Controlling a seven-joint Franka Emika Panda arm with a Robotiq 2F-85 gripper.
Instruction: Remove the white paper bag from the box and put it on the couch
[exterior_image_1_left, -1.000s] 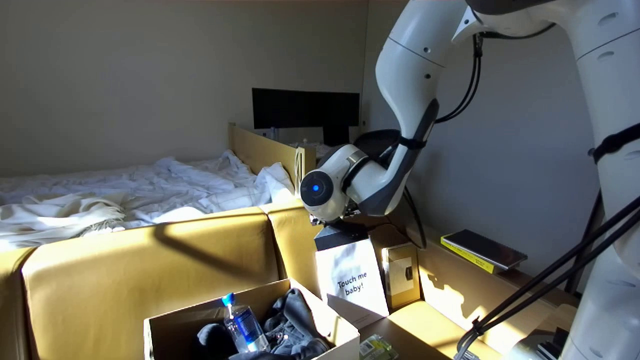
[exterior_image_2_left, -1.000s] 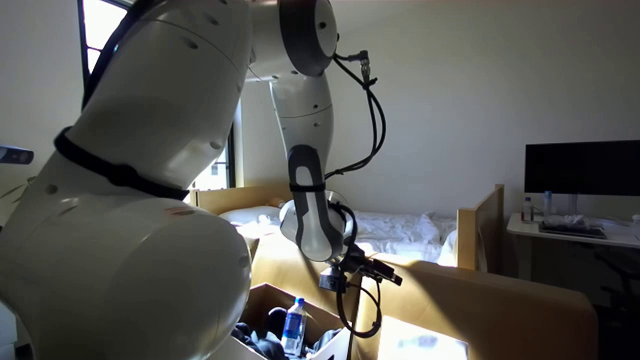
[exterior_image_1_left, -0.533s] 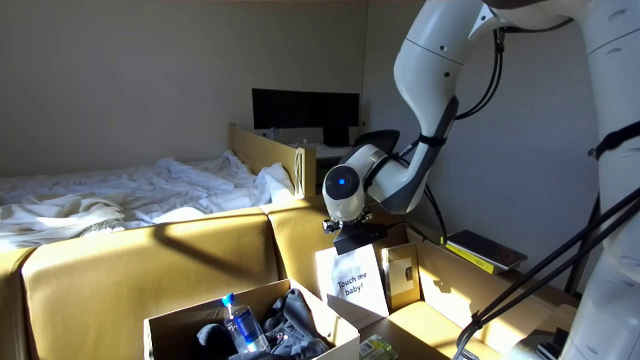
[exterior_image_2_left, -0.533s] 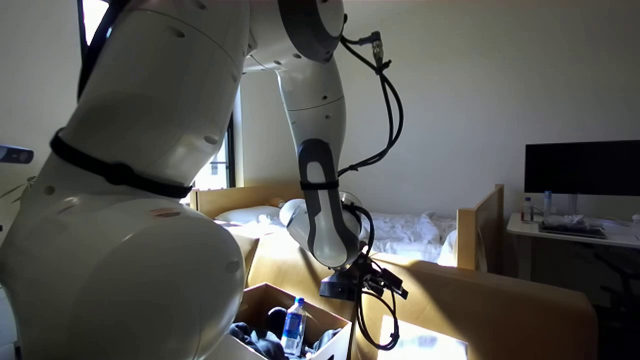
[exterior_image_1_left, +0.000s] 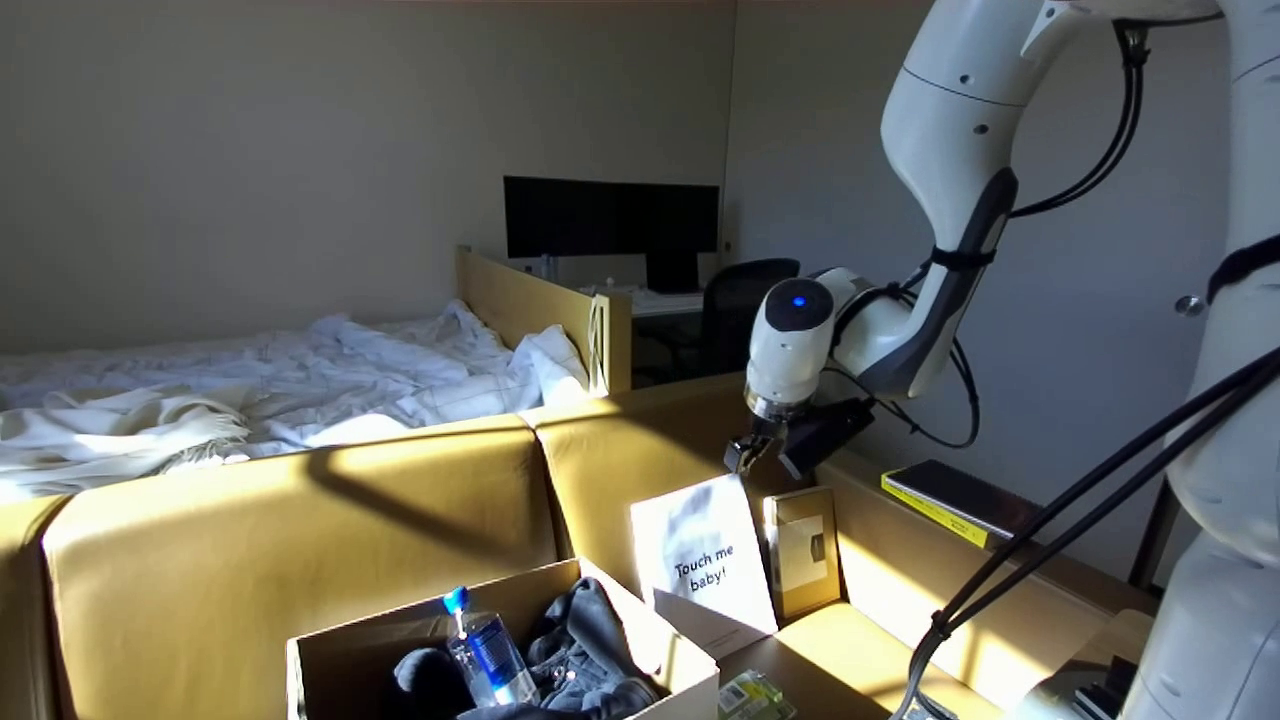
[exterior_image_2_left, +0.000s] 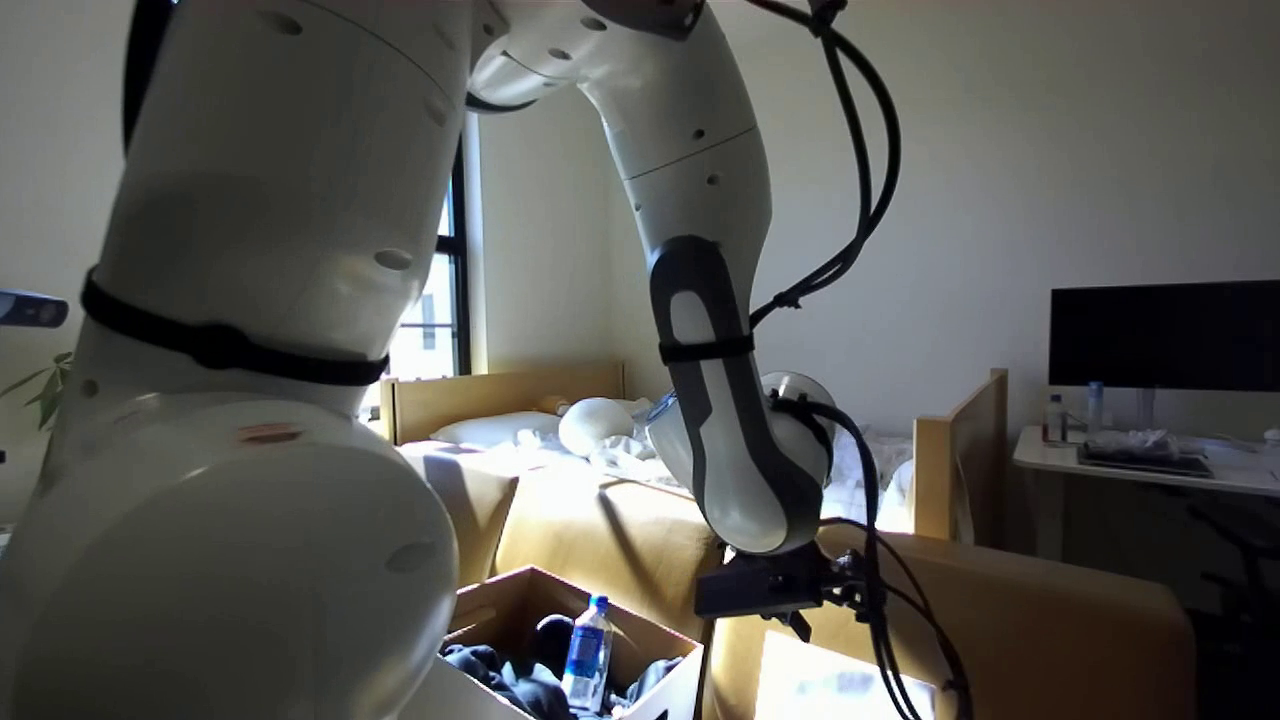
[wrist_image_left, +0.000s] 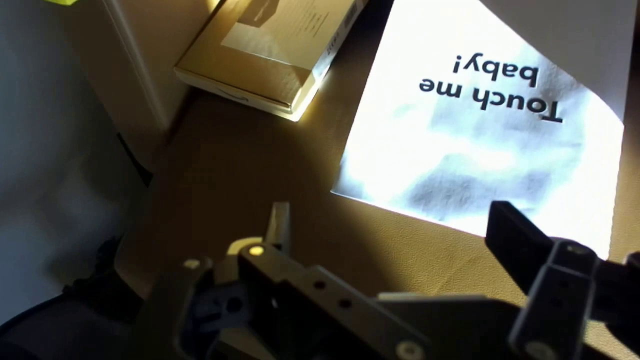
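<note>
The white paper bag (exterior_image_1_left: 700, 565) stands on the couch, leaning against its backrest, with "Touch me baby!" printed on its face. It also shows in an exterior view (exterior_image_2_left: 840, 688) and, upside down, in the wrist view (wrist_image_left: 480, 155). The mustard-tan couch (exterior_image_1_left: 300, 530) shows in both exterior views. The cardboard box (exterior_image_1_left: 688, 690) stands beside the bag on the couch. My gripper (wrist_image_left: 390, 207) is open and empty, with its fingers wide apart. In an exterior view my gripper (exterior_image_1_left: 745, 458) is just above the bag's top right corner, seemingly apart from it.
Inside the box are a blue-capped bottle (exterior_image_1_left: 490, 655) and dark cloth (exterior_image_1_left: 590, 640). A flat brown package (exterior_image_1_left: 803, 550) leans beside the bag. A clear package (exterior_image_1_left: 755, 695) lies before it. A black-and-yellow book (exterior_image_1_left: 960, 500) lies on the armrest. The bed (exterior_image_1_left: 350, 375) is behind the couch.
My arm has moved right in both exterior views, and the wrist has turned. The gripper has shifted from above the bag's middle towards its right corner. The bag and box have stayed in place.
</note>
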